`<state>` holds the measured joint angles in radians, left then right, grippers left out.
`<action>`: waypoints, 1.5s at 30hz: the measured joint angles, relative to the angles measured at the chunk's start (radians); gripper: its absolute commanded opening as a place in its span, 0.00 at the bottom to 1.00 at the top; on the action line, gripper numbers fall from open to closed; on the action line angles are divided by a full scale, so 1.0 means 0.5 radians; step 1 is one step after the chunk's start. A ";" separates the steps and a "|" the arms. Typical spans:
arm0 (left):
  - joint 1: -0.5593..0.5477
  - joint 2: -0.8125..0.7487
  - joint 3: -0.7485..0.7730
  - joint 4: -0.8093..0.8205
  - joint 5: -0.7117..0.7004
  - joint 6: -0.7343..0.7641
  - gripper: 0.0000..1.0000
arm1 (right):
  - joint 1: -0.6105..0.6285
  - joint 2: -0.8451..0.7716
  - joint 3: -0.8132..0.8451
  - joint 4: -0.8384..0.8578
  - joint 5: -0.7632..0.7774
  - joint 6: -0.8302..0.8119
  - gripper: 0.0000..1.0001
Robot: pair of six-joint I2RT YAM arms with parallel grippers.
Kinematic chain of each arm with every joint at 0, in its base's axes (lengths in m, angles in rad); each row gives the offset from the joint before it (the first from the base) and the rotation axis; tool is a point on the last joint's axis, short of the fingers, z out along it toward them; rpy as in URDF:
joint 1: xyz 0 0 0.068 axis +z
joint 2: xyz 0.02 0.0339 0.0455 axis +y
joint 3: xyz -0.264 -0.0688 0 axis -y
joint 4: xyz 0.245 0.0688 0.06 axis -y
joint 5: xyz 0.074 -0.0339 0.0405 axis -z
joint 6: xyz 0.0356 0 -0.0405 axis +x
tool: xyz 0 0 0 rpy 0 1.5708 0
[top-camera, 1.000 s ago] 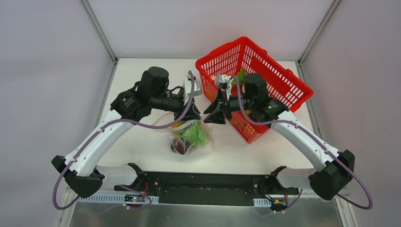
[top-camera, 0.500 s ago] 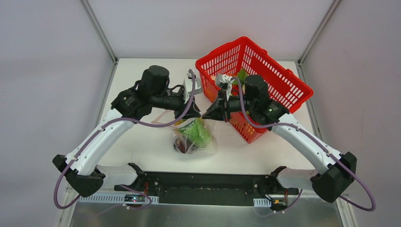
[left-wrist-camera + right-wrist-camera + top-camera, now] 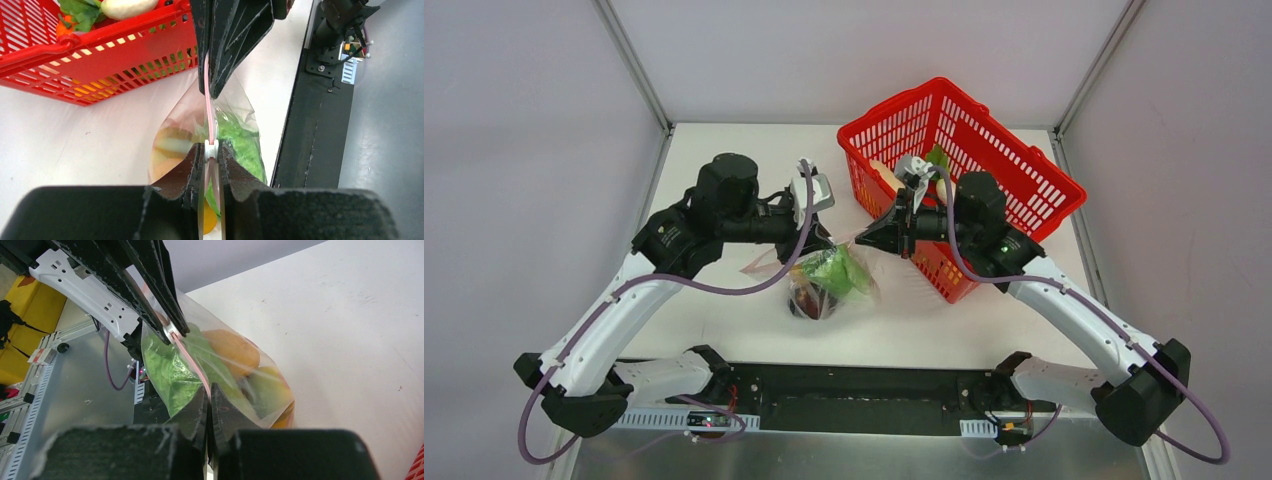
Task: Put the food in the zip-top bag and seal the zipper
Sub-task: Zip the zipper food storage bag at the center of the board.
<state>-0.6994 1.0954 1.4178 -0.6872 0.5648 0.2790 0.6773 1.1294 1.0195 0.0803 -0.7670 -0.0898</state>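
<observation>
The clear zip-top bag [image 3: 829, 283] hangs between my two grippers just above the table. Inside it are a green leafy piece [image 3: 241, 142], yellow and orange pieces [image 3: 169, 150] and a dark purple piece [image 3: 807, 303]. My left gripper [image 3: 212, 150] is shut on the pink-red zipper [image 3: 207, 107] at its white slider. My right gripper [image 3: 208, 390] is shut on the same strip's other end [image 3: 192, 362]. In the top view the left gripper [image 3: 817, 243] and right gripper [image 3: 867, 240] face each other, a short gap apart.
The red mesh basket [image 3: 1014, 170] stands at the back right, close behind the right gripper. It holds a white piece [image 3: 127, 6], green leaves [image 3: 82, 7] and an orange piece [image 3: 65, 27]. The black base rail [image 3: 854, 385] runs along the near edge.
My left arm has drawn back to the left along the strip and the right arm has shifted slightly right. The gap between the grippers has widened, with the strip taut between them.
</observation>
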 measured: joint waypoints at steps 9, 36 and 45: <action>0.000 -0.138 -0.130 -0.017 -0.111 -0.002 0.00 | -0.005 -0.014 -0.040 0.004 0.062 0.050 0.00; 0.001 -0.723 -0.586 -0.082 -0.583 -0.128 0.00 | -0.058 -0.063 -0.135 0.041 0.312 0.085 0.00; 0.001 -0.900 -0.642 -0.196 -0.780 -0.184 0.00 | -0.069 -0.066 -0.159 0.080 0.360 0.111 0.00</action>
<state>-0.6991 0.6456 1.0966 -0.7853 0.1745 0.1871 0.6426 1.0966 0.9401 0.1204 -0.5869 -0.0345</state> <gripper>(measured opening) 0.115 0.012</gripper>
